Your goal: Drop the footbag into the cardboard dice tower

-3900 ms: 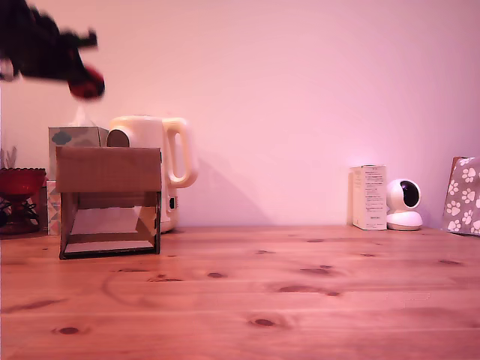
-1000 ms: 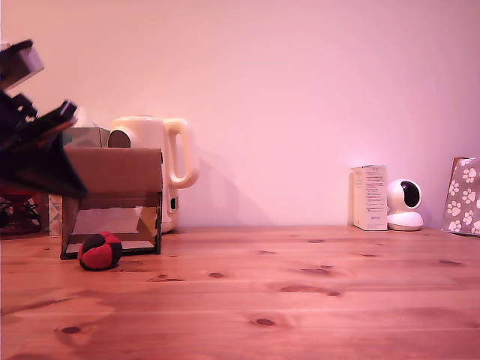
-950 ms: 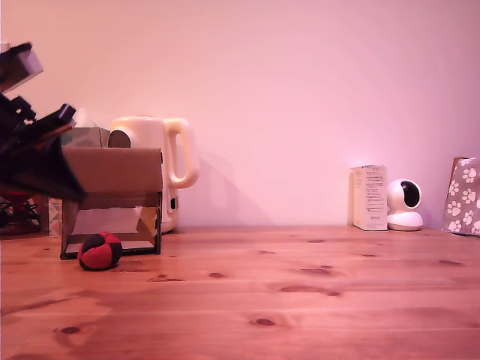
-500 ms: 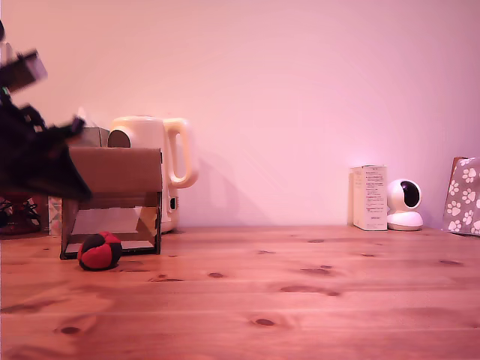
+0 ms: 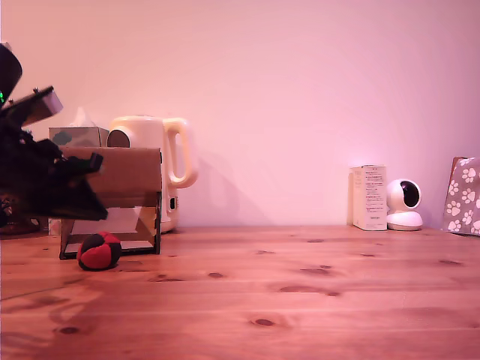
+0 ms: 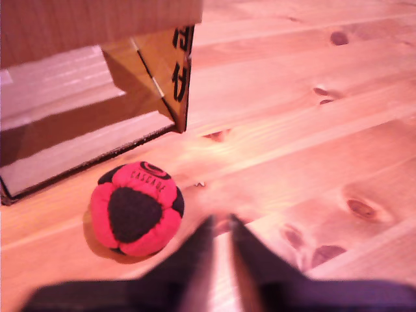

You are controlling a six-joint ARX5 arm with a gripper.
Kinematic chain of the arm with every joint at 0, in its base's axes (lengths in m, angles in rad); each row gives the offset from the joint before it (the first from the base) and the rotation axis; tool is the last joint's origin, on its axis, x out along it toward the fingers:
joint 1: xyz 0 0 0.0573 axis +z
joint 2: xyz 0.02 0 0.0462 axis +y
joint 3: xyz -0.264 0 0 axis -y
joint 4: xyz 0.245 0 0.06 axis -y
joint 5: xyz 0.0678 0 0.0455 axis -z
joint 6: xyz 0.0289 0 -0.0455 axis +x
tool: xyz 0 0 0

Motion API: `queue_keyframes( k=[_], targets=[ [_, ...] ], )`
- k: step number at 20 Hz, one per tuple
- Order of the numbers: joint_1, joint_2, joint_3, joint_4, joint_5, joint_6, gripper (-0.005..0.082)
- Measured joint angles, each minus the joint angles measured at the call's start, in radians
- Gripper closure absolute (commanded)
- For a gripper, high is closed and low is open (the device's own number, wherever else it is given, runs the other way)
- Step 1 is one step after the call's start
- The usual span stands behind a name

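Footbag on table – outside tower (front opening).

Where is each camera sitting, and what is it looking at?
Exterior view: low at table height, facing the wall; it sees the cardboard dice tower, the footbag, the kettle and the dark arm at its left edge.
Wrist view: on the arm, looking down at the footbag on the table, with the end effector nearly closed and blurred.
Both share the footbag resting in front of the tower's opening.
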Motion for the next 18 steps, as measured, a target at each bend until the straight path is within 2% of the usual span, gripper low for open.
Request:
queue_keyframes(
  k=[1,7,12,18],
  targets=[
    [0.0,0.005,0.0,0.011,-0.006,0.0,-0.0022],
    [0.0,0.025,0.0,0.074,-0.071,0.0,-0.0008],
    [0.0,0.172,0.058,0.08,-0.091,0.001,-0.0008],
    [0.0,0.276,0.165,0.087,-0.163,0.001,-0.0008]
  ],
)
